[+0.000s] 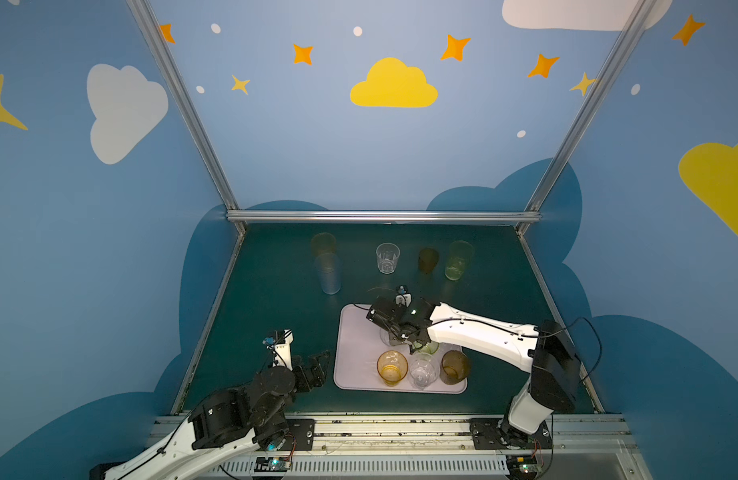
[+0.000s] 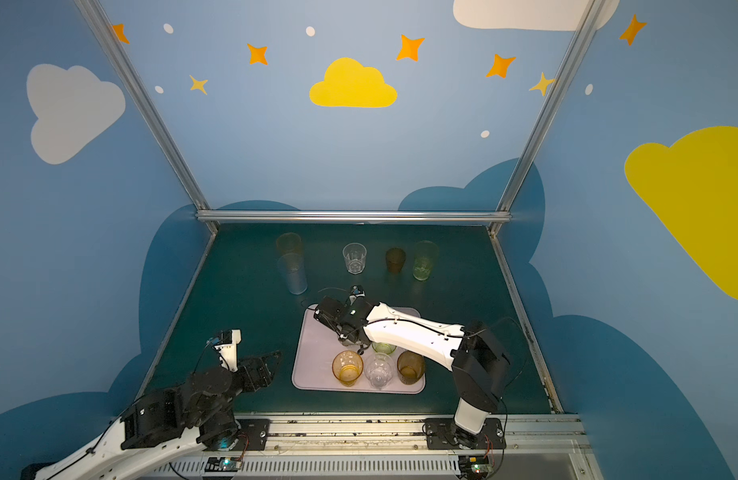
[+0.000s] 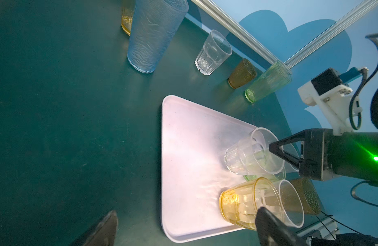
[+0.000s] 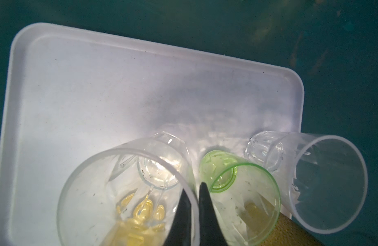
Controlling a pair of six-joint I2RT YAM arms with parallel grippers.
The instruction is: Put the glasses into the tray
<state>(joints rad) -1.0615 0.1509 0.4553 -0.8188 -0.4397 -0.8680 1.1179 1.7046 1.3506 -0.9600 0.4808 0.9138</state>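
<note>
Right wrist, tray (image 4: 98,85) holding green tumbler (image 4: 247,191), gripped clear tumbler (image 4: 111,170)

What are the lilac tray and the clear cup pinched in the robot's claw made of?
Tray: probably matte plastic. The surface is dull with faint scuffs, and the corners and low rim look moulded.
Clear tumbler: transparent and glossy with a faceted base. Its thin, speckled, scratched wall suggests plastic, though it could be glass.

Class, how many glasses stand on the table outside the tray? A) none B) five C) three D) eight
B: five stand on the table beyond the tray: a tall orange glass, a tall blue glass, a short clear glass, a short brown glass and a tall green glass.
</note>
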